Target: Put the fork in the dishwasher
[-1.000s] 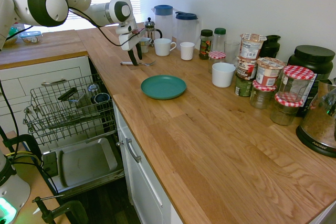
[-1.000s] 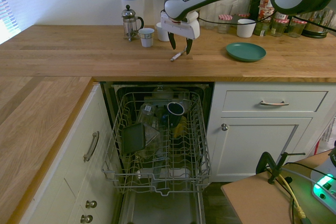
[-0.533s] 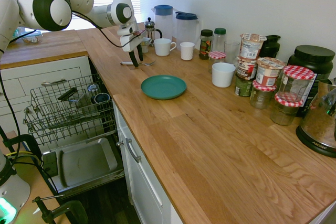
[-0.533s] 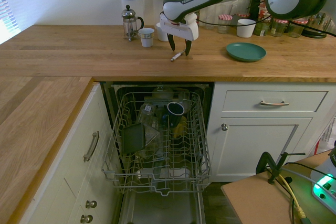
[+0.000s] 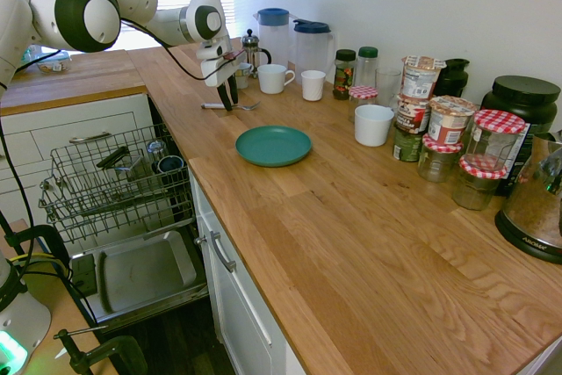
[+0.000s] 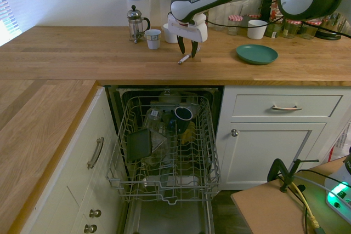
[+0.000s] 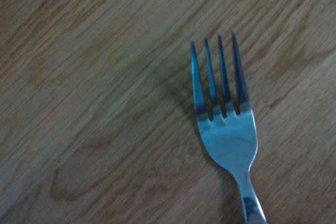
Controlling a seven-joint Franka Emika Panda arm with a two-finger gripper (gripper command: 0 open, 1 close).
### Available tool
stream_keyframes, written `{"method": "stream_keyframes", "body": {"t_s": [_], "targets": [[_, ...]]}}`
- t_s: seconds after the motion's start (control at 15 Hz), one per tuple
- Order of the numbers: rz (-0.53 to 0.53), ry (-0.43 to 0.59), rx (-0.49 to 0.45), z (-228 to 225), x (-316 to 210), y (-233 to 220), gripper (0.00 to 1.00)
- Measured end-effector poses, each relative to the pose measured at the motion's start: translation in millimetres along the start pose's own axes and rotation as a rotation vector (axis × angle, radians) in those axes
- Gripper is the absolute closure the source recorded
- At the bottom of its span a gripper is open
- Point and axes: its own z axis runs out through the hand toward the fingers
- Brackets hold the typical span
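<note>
In the first exterior view, the gripper [image 5: 227, 96] reaches down over the fork [image 5: 230, 106], which lies on the countertop just beyond the plate [image 5: 273, 146]. The dishwasher [image 5: 117, 183] stands open, lower than the plate.

In the second exterior view, the parted fingers [image 6: 194, 50] straddle the handle, unclenched; this looks like the grasp step. Next they should close, then lift.

The wrist view shows tines and neck, well clear of the plate.

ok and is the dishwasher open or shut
Open: in the second exterior view the dishwasher's wire rack is pulled out, with dishes inside
</note>
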Motion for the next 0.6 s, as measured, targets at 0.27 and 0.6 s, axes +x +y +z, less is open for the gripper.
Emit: {"method": "stream_keyframes", "body": {"t_s": [0.27,0.6], "targets": [[0.014,-0.013,-0.012,0.3,2.4,-2.0,1.00],[0.010,-0.041,-0.022,1.3,6.6,-6.4,1.00]]}}
